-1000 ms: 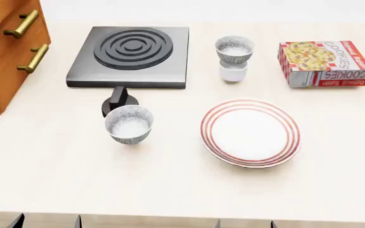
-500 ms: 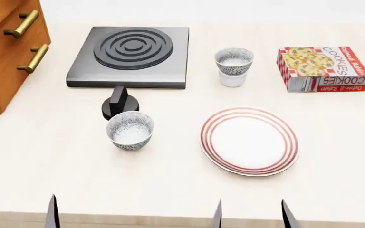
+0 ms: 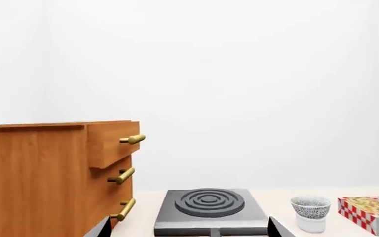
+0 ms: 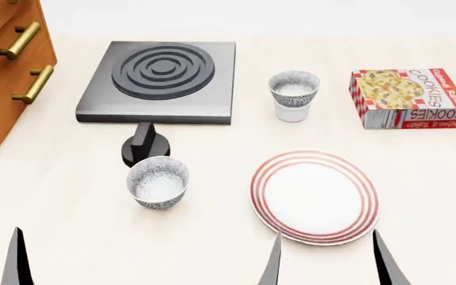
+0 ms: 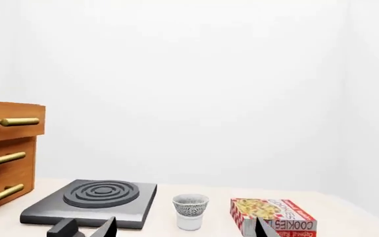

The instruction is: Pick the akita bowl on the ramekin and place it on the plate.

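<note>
The speckled grey akita bowl (image 4: 294, 88) sits nested on top of the white ramekin (image 4: 292, 112) at the back, right of the stove. The red-ringed white plate (image 4: 261, 189) lies nearer, in front of them. Over the plate's near rim my right gripper (image 4: 329, 267) is open and holds nothing. The right wrist view has the bowl (image 5: 190, 205) and ramekin (image 5: 189, 223) straight ahead, well beyond the jaws. My left gripper (image 3: 188, 230) is also open and empty. One of its fingers (image 4: 16, 264) shows at the lower left.
A look-alike speckled bowl (image 4: 158, 181) stands alone at front left, next to a black knob (image 4: 143, 146). The dark stove plate (image 4: 161, 74) lies behind it. A wooden drawer cabinet (image 4: 6, 65) is at far left. A cookie box (image 4: 408, 98) is at back right.
The head view has shifted, so everything on the counter sits lower in the picture. Both grippers' fingers have come further up from the bottom edge. No object has moved on the counter.
</note>
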Controlling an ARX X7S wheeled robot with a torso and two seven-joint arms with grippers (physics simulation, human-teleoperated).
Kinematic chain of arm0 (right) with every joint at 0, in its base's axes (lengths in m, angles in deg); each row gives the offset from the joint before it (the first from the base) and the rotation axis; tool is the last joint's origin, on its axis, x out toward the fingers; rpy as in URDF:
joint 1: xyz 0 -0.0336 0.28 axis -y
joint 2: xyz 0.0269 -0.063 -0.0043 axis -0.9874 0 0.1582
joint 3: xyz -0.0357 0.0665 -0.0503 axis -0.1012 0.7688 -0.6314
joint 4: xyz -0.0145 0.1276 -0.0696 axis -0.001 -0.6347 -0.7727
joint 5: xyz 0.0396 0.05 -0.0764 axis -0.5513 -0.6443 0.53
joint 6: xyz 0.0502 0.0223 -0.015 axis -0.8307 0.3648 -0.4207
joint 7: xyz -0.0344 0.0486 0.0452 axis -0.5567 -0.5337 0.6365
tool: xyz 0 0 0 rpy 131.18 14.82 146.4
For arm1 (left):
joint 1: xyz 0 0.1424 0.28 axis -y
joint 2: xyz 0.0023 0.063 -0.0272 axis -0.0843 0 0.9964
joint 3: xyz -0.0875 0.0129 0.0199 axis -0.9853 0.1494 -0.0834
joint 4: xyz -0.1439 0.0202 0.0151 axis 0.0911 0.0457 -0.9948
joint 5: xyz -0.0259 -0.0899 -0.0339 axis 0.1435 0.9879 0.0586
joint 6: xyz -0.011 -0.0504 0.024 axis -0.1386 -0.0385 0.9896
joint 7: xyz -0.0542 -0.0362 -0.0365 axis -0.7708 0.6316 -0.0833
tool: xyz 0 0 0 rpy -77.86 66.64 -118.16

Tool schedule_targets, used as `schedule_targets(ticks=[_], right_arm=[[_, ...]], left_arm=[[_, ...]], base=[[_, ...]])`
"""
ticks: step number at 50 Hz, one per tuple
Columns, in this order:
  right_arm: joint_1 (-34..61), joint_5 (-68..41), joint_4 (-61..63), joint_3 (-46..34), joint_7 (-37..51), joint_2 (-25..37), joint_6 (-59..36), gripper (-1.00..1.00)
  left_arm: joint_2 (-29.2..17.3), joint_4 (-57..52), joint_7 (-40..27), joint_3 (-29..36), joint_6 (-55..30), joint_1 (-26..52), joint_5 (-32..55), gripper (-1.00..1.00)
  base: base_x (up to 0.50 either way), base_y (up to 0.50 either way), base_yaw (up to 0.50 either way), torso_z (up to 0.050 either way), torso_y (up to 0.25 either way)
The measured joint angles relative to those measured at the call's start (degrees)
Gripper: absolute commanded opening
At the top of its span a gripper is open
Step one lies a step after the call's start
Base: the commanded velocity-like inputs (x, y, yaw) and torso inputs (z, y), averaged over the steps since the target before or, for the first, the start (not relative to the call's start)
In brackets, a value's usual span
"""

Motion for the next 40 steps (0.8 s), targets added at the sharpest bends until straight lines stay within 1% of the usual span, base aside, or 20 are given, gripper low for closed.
schedule_targets(ticks=[16,40], right_arm=[[-0.4,-0.5,2.8,-1.0,1.3,1.2,-1.3,1.0],[-0.3,-1.9,3.5,-1.8,2.8,2.6,-2.3,1.0]], left_arm=[[-1.0,-1.5,-1.2,0.8,-0.4,-0.5,0.7,1.0],[-2.3,-2.4,-2.9,1.7,-1.5,-0.3,1.6,1.0]], base=[[0.5,0.0,0.0,0.0,0.0],[0.5,0.0,0.0,0.0,0.001]])
